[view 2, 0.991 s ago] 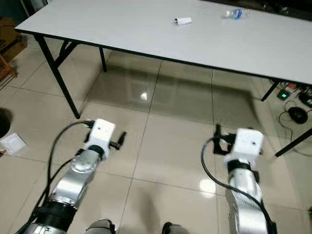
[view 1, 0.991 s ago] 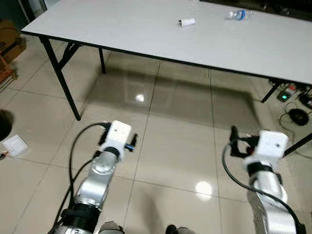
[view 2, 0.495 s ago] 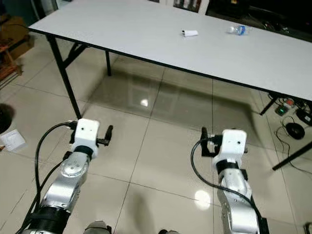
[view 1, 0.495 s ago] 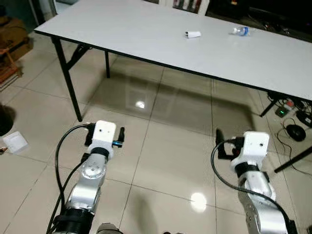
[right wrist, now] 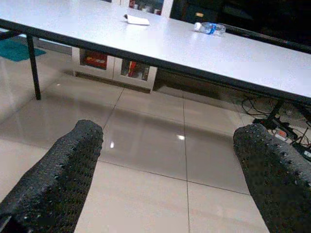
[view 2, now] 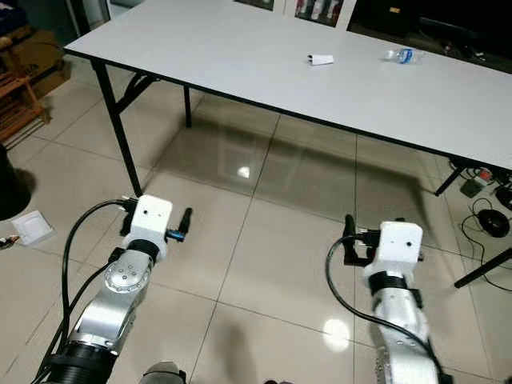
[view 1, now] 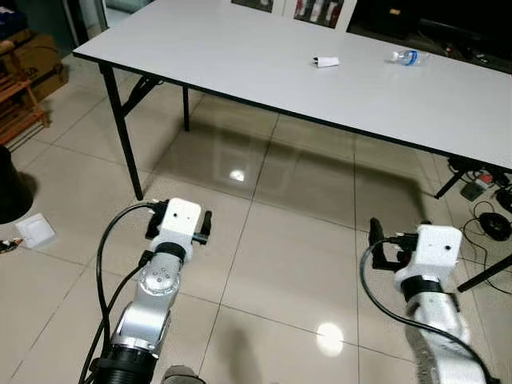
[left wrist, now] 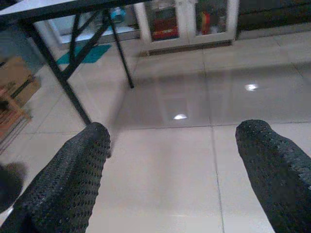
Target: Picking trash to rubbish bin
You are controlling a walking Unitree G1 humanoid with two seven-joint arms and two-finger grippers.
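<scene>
Lying on table (view 1: 240, 56): white crumpled wrapper (view 1: 326, 62), clear btl (view 1: 406, 57); L/R fingers (left wrist: 68, 179) apart.

Lighting's decent indoor overhead stuff, pretty even. The glossy floor (view 1: 264, 240) tiles bounce it back as small white glare spots: one under the bench (view 1: 240, 64) near its front edge, one lower down between the arms. The bench throws a soft, wide shadow on the tiles beneath it, and its white top looks flat and a bit washed out. Head views are fairly sharp, only slightly soft and noisy. The far side past the bench's back edge goes really dark. In the wrist views the black fingers (left wrist: 63, 179) are close up and blurry, and the background is a little hazy.
</scene>
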